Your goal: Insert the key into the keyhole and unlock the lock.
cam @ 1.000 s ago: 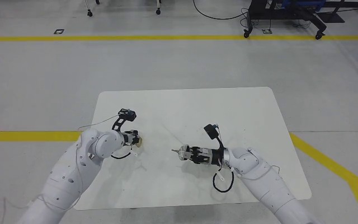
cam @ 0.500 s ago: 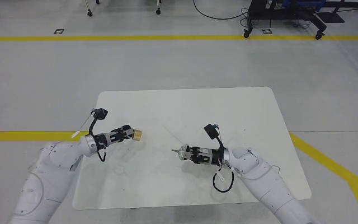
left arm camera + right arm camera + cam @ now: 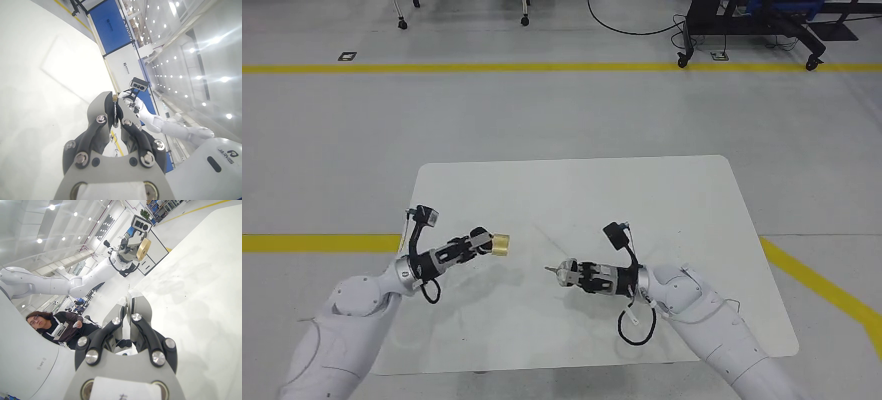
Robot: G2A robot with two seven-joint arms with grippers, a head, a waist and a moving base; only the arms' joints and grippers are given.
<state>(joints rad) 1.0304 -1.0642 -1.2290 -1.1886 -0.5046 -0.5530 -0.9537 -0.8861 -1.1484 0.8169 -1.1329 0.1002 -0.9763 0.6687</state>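
My left jaws clamp the brass lock, held over the worktop, its keyhole facing the right jaws, which pinch what looks like the key, thin and hard to see. I expect the lock to be heavy and slick, best gripped by its body.

Overhead camera sees table; 2 wrist cameras face each other.

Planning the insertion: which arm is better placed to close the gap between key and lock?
Likely right: the right gripper holds the key, tip toward the lock; the left gripper holds the lock, keyhole facing the key.
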